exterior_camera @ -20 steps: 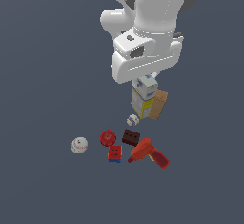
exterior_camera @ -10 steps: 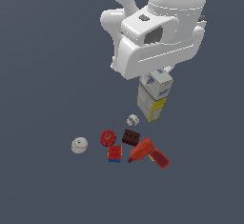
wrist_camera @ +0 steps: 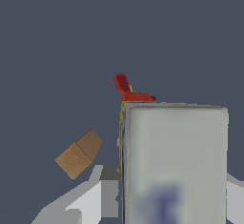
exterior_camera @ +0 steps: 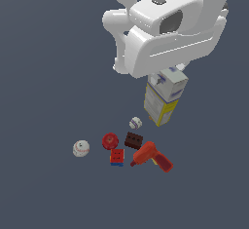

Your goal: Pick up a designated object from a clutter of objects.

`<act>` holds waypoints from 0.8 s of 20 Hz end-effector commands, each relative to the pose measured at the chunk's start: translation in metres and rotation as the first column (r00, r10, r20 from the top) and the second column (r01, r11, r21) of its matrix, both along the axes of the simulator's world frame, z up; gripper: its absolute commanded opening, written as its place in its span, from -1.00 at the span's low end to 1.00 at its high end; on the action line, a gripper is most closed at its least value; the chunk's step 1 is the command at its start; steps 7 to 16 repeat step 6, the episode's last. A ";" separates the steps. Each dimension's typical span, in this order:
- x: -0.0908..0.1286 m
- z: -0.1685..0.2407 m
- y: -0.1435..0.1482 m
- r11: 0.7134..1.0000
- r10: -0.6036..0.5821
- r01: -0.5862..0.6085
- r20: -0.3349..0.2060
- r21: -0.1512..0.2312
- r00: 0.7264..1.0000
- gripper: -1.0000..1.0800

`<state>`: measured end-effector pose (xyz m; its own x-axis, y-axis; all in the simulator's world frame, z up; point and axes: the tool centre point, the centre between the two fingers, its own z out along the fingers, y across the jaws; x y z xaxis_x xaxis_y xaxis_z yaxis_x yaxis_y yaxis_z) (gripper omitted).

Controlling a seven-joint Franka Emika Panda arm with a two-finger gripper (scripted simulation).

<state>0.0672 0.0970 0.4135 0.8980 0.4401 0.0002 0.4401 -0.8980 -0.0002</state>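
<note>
The designated object, a tall carton [exterior_camera: 164, 100] with a white printed top and yellow lower part, hangs upright above the floor under the white arm. My gripper [wrist_camera: 172, 192] is shut on its upper part. In the wrist view the carton [wrist_camera: 175, 161] fills the near field, with one grey finger [wrist_camera: 109, 189] pressed against its side. The gripper itself is hidden behind the arm's hand in the exterior view. The clutter of objects lies below, toward the exterior view's left: small white ball [exterior_camera: 135, 123], red fruit [exterior_camera: 110, 140], dark brown block [exterior_camera: 133, 140].
A white baseball [exterior_camera: 81, 148], a red-blue block [exterior_camera: 116, 157] and a red drill [exterior_camera: 151, 157] lie on the dark floor. In the wrist view a brown box [wrist_camera: 78, 154] lies on the floor beside the carton, and the drill [wrist_camera: 127, 89] shows past the carton's edge.
The arm has risen with the carton in the gripper and looms larger. The brown box that showed behind the carton is no longer seen in the exterior view. The clutter has not moved.
</note>
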 end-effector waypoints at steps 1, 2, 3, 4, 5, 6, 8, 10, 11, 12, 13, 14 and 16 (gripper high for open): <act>0.003 0.003 0.001 1.000 0.000 0.000 0.000 0.000 1.000 -1.00; 0.004 0.004 0.001 1.000 0.000 0.000 0.000 0.000 1.000 -1.00; 0.004 0.005 0.002 1.000 0.000 0.000 0.000 0.000 1.000 -1.00; 0.004 0.005 0.002 1.000 0.000 0.000 0.000 0.000 1.000 -1.00; 0.005 0.005 0.002 1.000 0.000 0.000 0.000 0.000 1.000 -1.00; 0.005 0.005 0.002 1.000 0.000 0.000 0.000 0.000 1.000 -1.00; 0.005 0.005 0.002 1.000 0.000 0.000 0.000 0.000 1.000 -1.00; 0.005 0.005 0.002 1.000 0.000 0.000 0.000 0.000 1.000 -1.00; 0.005 0.005 0.002 1.000 0.000 0.000 0.000 0.000 1.000 -1.00; 0.005 0.005 0.002 1.000 0.000 0.000 0.000 0.000 1.000 -1.00; 0.005 0.005 0.002 1.000 0.000 0.000 0.000 0.000 1.000 -1.00; 0.005 0.005 0.002 1.000 0.000 0.000 0.000 0.000 1.000 -1.00; 0.005 0.005 0.002 1.000 0.000 0.000 0.000 0.000 1.000 -1.00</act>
